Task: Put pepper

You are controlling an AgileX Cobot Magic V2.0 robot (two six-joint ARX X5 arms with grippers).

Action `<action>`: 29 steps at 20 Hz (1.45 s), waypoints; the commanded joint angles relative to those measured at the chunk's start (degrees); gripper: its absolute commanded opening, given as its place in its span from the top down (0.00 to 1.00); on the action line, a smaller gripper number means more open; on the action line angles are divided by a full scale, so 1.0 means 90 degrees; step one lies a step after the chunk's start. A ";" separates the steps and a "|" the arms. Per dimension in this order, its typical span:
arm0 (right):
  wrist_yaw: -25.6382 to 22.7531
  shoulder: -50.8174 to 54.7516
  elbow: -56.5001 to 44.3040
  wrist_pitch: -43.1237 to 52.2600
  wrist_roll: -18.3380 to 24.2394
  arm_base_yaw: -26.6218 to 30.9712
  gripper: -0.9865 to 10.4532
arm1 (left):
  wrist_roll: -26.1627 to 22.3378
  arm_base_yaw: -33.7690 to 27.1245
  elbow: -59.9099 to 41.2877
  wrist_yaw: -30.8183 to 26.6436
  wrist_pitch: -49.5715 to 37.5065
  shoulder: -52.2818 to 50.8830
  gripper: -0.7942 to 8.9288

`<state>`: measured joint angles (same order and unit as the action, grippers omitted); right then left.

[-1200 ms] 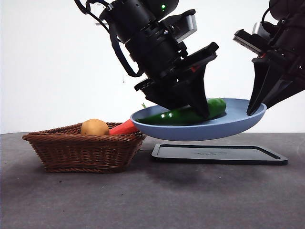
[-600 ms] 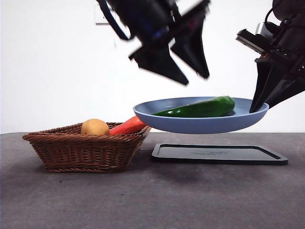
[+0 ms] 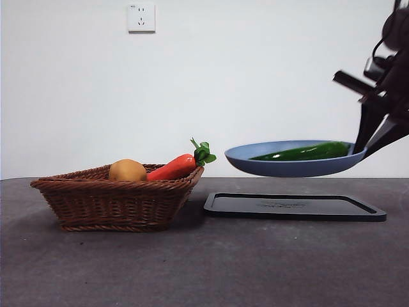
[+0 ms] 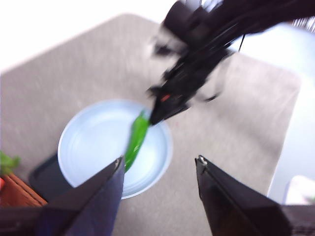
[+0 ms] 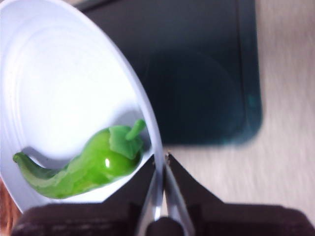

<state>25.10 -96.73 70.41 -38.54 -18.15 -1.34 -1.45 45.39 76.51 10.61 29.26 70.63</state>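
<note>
The glossy green pepper (image 3: 303, 152) lies in a light-blue plate (image 3: 281, 167) held in the air above the black tray (image 3: 294, 206). My right gripper (image 3: 370, 142) is shut on the plate's right rim; in the right wrist view its jaws (image 5: 160, 160) pinch the rim with the pepper (image 5: 83, 167) lying just inside. My left gripper (image 4: 160, 164) is open and empty, high above the plate (image 4: 98, 147) and pepper (image 4: 136, 139); it is out of the front view.
A wicker basket (image 3: 115, 198) stands at the left with a round yellow-brown fruit (image 3: 127, 170) and a red-orange carrot-like vegetable (image 3: 179, 165) with a green top. A wall socket (image 3: 141, 17) is on the white wall behind.
The left arm has let go of the pepper and risen out of the front view. The right gripper has carried the plate with the pepper to the right.
</note>
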 commanded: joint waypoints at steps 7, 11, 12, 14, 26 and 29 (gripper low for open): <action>0.0058 -0.1807 0.1200 0.0257 -0.0051 0.0032 0.91 | 0.0306 0.0039 0.0136 0.0000 0.0192 -0.0695 0.65; 0.0051 -0.1950 0.1200 0.0413 0.0032 0.0068 0.91 | 0.0333 0.0039 0.0136 -0.0007 0.0381 -0.0692 0.65; 0.0046 -0.1950 0.1200 0.0432 0.0046 0.0083 0.91 | 0.0335 0.0039 0.0136 -0.0007 0.0376 -0.0690 0.65; 0.0005 -0.1970 0.1200 0.0423 0.0199 0.0100 0.90 | 0.0384 0.0039 0.0136 -0.0007 0.0379 -0.0692 0.65; 0.0002 -0.0648 0.1200 -0.0491 0.0814 0.0316 0.76 | 0.0345 0.0036 0.0136 -0.0015 0.0619 -0.0690 0.65; 0.0066 0.0525 0.1197 -0.1579 0.1545 0.0279 0.77 | 0.0325 0.0032 0.0136 -0.0015 0.0772 -0.0690 0.65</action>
<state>25.41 -91.24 80.14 -52.18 -7.81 1.41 1.54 45.39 76.53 10.61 36.58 63.90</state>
